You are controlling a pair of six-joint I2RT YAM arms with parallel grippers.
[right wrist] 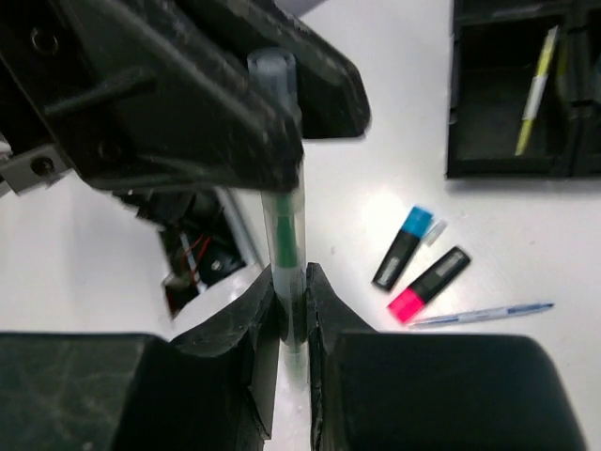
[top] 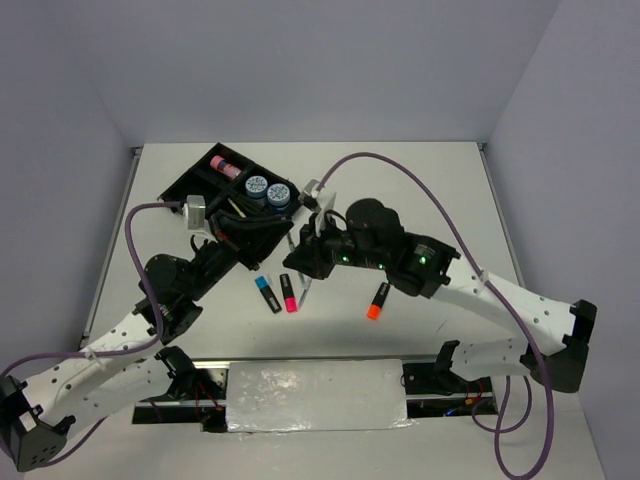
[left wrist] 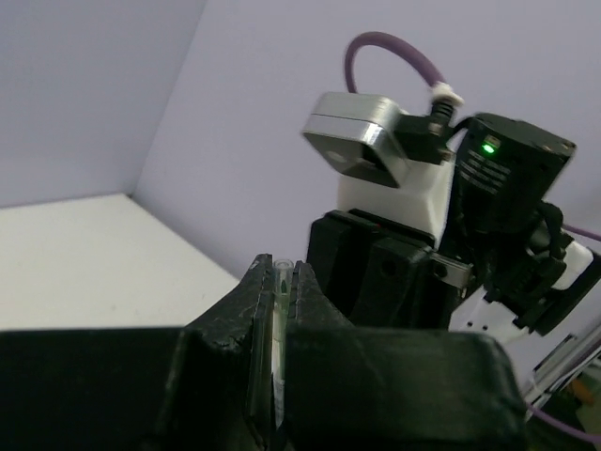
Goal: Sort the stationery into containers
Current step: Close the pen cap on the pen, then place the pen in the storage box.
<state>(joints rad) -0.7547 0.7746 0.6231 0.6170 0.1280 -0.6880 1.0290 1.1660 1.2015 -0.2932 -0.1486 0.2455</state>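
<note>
Both grippers are shut on one clear pen with a green refill (right wrist: pixel 284 225). My right gripper (right wrist: pixel 291 277) clamps its lower part; the left gripper's fingers (right wrist: pixel 216 103) clamp its upper end. The pen (left wrist: pixel 279 310) also shows between the shut jaws of my left gripper (left wrist: pixel 279 268). In the top view the two grippers meet above the table, left (top: pixel 278 243) and right (top: pixel 298 255), beside the black tray (top: pixel 185 185). The tray holds two blue tubs (top: pixel 268 190), a pink-capped tube (top: pixel 225 165) and thin pens (top: pixel 235 205).
A blue highlighter (top: pixel 265 293), a pink highlighter (top: pixel 289 292) and an orange highlighter (top: pixel 377 300) lie on the white table. A thin blue pen (right wrist: pixel 484 313) lies by the pink highlighter (right wrist: pixel 427 285). A yellow pen (right wrist: pixel 535 94) lies in the tray (right wrist: pixel 488 141).
</note>
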